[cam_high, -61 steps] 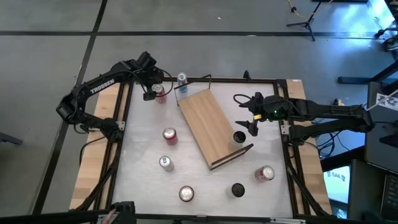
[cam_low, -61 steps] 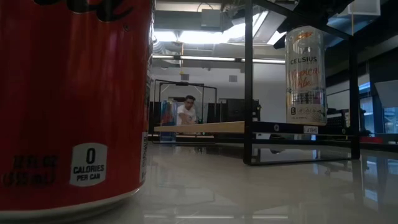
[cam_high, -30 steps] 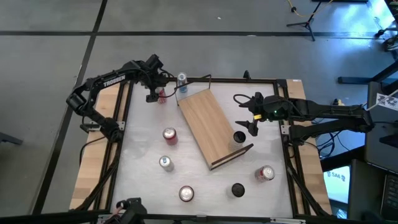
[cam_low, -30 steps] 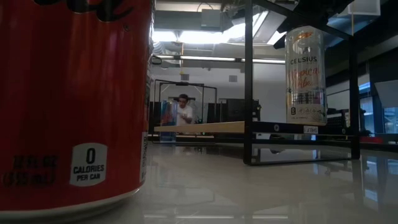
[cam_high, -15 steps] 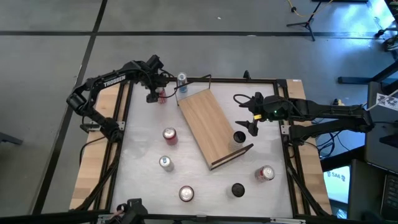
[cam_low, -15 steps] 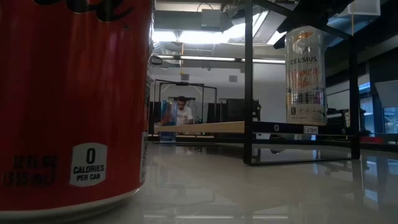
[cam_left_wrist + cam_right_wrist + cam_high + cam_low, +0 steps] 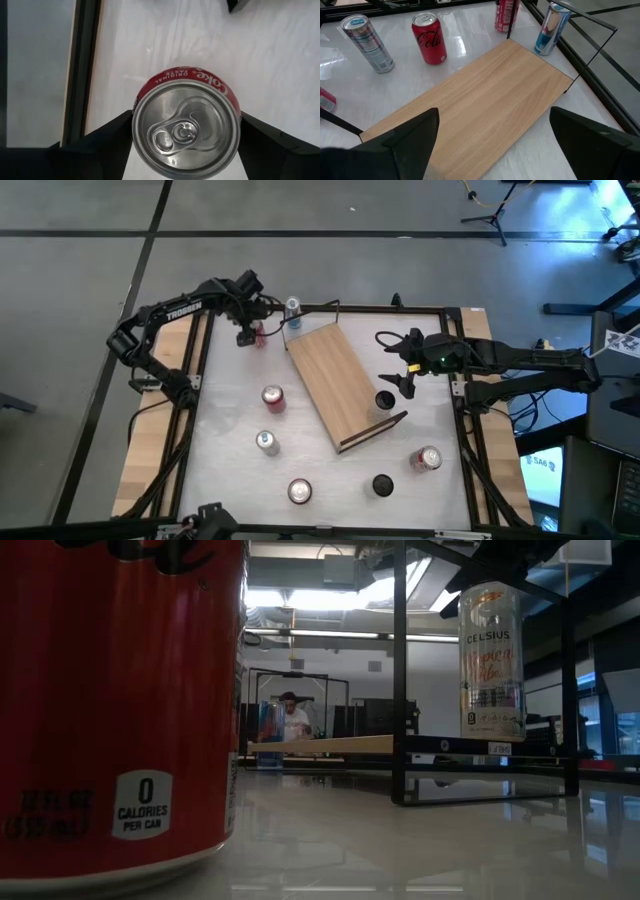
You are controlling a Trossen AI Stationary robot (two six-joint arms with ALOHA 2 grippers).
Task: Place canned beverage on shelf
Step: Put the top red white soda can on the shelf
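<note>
A red cola can (image 7: 259, 332) stands upright on the white table at the far left; the left wrist view looks down on its silver top (image 7: 186, 131). My left gripper (image 7: 250, 330) is over it, a finger on each side, shut on it. The light-wood shelf (image 7: 340, 385) lies slanted mid-table with black wire rails at its ends, and a can (image 7: 385, 402) stands on its near end. My right gripper (image 7: 402, 366) hangs open and empty by the shelf's right side, and the right wrist view (image 7: 495, 150) shows the board below it. My left gripper has the red can's round wall (image 7: 145, 87) between its two fingers (image 7: 112, 140), one on each of two opposite sides. The fingers come from above, pointing down. The can's top rim hides the exact places of contact. The can stands upright on the table.
A blue can (image 7: 292, 307) stands at the shelf's far corner. Loose cans stand to the shelf's left and near side: red (image 7: 272, 397), silver (image 7: 266, 442), red (image 7: 299, 491), black (image 7: 383, 485), red-and-white (image 7: 428, 459). A person shows far off in the low view (image 7: 290, 718).
My left arm swung its elbow and wrist toward the far edge and settled over the red can, then came down and closed on it in the last second. The can has stayed where it was.
</note>
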